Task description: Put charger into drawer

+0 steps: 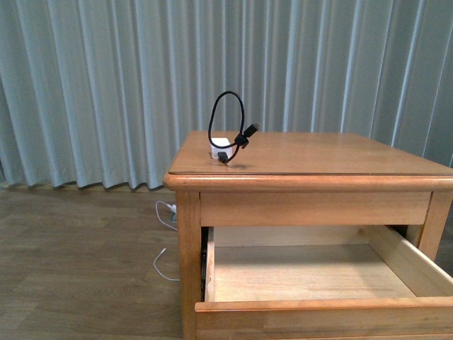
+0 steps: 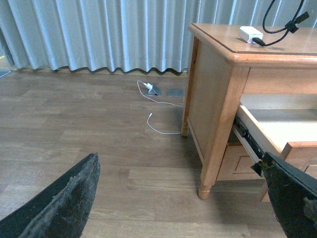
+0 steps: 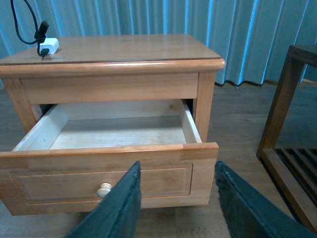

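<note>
Pale grey-green curtains [image 1: 106,92] hang behind a wood-plank floor [image 1: 78,248], where a honey-coloured bedside cabinet [image 1: 318,156] stands. In the front view the charger [image 1: 222,146] sits on the cabinet top toward ten o'clock. Its white plug block lies flat, and its black cable [image 1: 212,120] rises from it in an upright loop. Any print on the block is too small to read. The drawer [image 1: 318,319] below is pulled well out, its pale interior bare, with the round knob [image 3: 104,189] on its panelled front. A thin white cable [image 1: 161,265] trails on the floor at nine o'clock from the drawer. The left gripper [image 2: 178,208] hangs spread wide over the floor beside the cabinet. The right gripper [image 3: 178,208] hovers before the drawer front, its fingers parted and holding nothing. A dark slatted rack [image 3: 292,124] stands at three o'clock from the cabinet in the right wrist view.
</note>
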